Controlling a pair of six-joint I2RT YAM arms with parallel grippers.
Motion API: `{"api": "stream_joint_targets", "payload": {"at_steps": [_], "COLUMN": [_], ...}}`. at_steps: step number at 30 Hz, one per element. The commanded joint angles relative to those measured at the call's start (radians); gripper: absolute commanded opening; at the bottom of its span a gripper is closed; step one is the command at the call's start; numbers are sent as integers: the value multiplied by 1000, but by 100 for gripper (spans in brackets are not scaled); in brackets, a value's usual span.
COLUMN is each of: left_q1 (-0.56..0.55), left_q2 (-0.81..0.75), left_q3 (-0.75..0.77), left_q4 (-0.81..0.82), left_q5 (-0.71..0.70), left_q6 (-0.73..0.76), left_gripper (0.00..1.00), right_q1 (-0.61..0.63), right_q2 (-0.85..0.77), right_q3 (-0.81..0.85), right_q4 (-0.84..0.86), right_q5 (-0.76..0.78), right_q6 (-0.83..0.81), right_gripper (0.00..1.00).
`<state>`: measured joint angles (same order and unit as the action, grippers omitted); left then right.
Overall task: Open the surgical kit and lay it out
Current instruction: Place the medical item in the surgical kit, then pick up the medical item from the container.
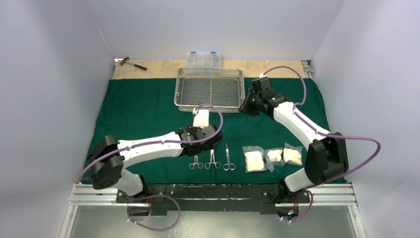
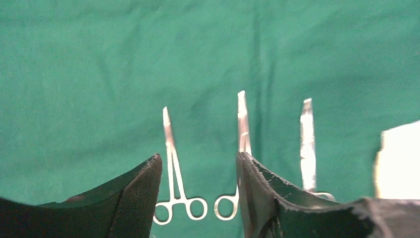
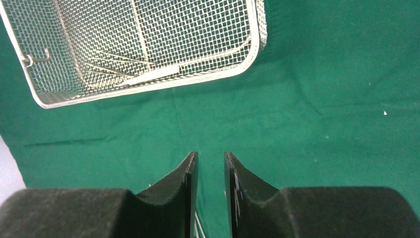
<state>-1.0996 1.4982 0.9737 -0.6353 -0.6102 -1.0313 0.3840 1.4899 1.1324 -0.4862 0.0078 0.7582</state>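
Observation:
The dark green cloth [image 1: 143,109] lies spread flat. On its far part stands the wire-mesh tray [image 1: 210,87], with thin tweezers [image 3: 148,74] inside. Three steel instruments lie side by side near the front: forceps [image 2: 171,153], a second pair [image 2: 242,124] and scissors [image 2: 308,144]. To their right sit three gauze packets [image 1: 274,156]. My left gripper [image 2: 198,163] hovers open over the two left instruments, holding nothing. My right gripper [image 3: 211,158] hangs by the tray's near right corner, jaws a narrow gap apart over bare cloth. A thin pale strand low in that gap is unclear.
A clear plastic box [image 1: 203,58] stands behind the tray. A small hammer [image 1: 132,63] lies on the bare wooden strip [image 1: 158,68] at the back left. White walls close in both sides, and a metal rail [image 1: 213,194] runs along the near edge.

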Motion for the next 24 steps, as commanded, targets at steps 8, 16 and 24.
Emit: {"api": "stream_joint_targets", "payload": {"at_steps": [8,16,24], "left_q1": [298,554,637], "left_q2": [-75,215,647], "left_q3": [261,616,1099], "left_q4": [157,117,-160], "left_q5": [200,492,535], "left_q6": [422,541,532], "left_gripper": [80,87,73], "right_q1": [0,-2,-2], "right_q2": [-13,118,260], "right_q3": [184,383,514], "right_q4": [2,-3,-68], "right_q5": [-77,-30,-11], "right_q6": [-96,-216,-296], "right_gripper": [44,61,51]}}
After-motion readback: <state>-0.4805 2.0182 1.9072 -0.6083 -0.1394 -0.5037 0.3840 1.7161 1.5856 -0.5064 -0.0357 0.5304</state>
